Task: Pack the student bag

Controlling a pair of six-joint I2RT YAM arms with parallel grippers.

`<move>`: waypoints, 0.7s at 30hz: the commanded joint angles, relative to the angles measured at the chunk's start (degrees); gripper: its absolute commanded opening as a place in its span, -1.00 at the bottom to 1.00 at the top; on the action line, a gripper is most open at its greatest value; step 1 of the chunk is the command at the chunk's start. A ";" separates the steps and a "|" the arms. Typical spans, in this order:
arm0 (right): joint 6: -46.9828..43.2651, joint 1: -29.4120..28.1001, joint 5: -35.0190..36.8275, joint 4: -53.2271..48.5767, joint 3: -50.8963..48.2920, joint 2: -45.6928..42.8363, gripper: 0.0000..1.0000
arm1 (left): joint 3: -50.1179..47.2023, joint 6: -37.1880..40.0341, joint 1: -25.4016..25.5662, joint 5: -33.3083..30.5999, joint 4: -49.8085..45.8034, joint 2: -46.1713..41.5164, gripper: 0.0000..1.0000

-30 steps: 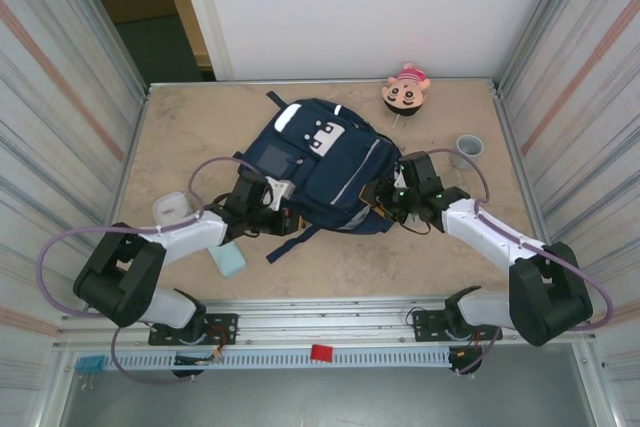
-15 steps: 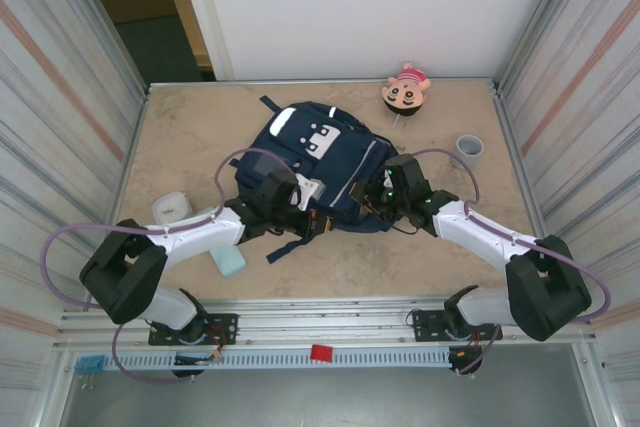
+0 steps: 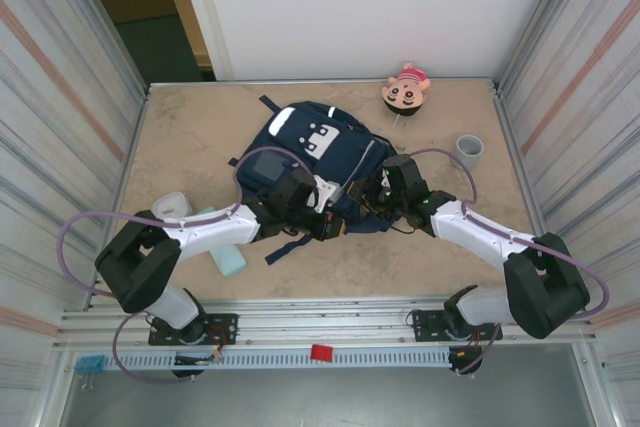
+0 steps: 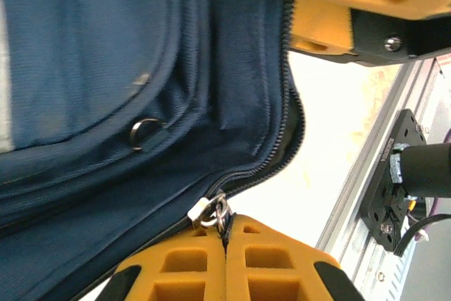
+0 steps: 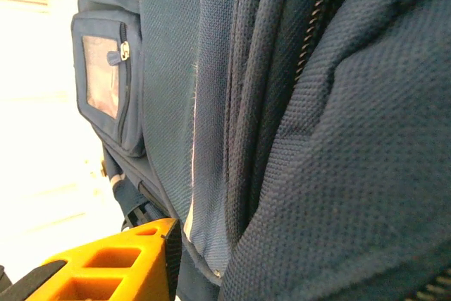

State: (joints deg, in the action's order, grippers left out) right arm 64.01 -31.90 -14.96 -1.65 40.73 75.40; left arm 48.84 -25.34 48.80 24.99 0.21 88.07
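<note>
Left gripper (image 4: 225, 236), fingers pressed together, is pinching the zipper pull (image 4: 210, 211) at the 6 o'clock edge of the student bag (image 3: 310, 142). The bag is lying mid-way across the table (image 3: 200, 137). Right gripper (image 3: 378, 195) is nudging its 4 o'clock side, but I cannot tell whether it is gripping.

The student bag (image 5: 338, 174) lies close to the camera, zipper (image 5: 318, 12) at upper right, windowed front pocket (image 5: 106, 75) at left.
</note>
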 commanded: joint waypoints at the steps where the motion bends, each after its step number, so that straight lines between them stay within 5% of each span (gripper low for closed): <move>1: -1.03 -0.23 -3.00 3.56 0.20 0.41 -0.24 | 3.28 3.16 1.68 4.21 4.76 -1.68 -0.82; 8: -7.38 3.79 -9.12 -1.38 2.43 0.72 -0.23 | -0.79 14.80 -5.24 2.06 -4.75 -13.89 0.21; 14: -10.72 5.40 -11.64 -5.60 4.64 1.30 -0.25 | -6.63 36.30 -13.60 2.05 -9.78 -24.57 0.39; 17: -11.61 5.87 -11.91 -6.52 4.97 0.89 -0.30 | -7.99 53.93 -13.65 -0.12 -13.67 -25.12 0.39; 21: -11.62 6.24 -12.60 -6.13 5.21 0.98 -0.34 | -8.39 64.49 -12.61 -4.82 -13.03 -20.88 0.46</move>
State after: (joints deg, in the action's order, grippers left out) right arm 54.61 -26.11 -25.65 -7.66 43.59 76.60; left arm 41.21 23.40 35.73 23.49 -10.50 64.66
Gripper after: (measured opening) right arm 0.332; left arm 0.725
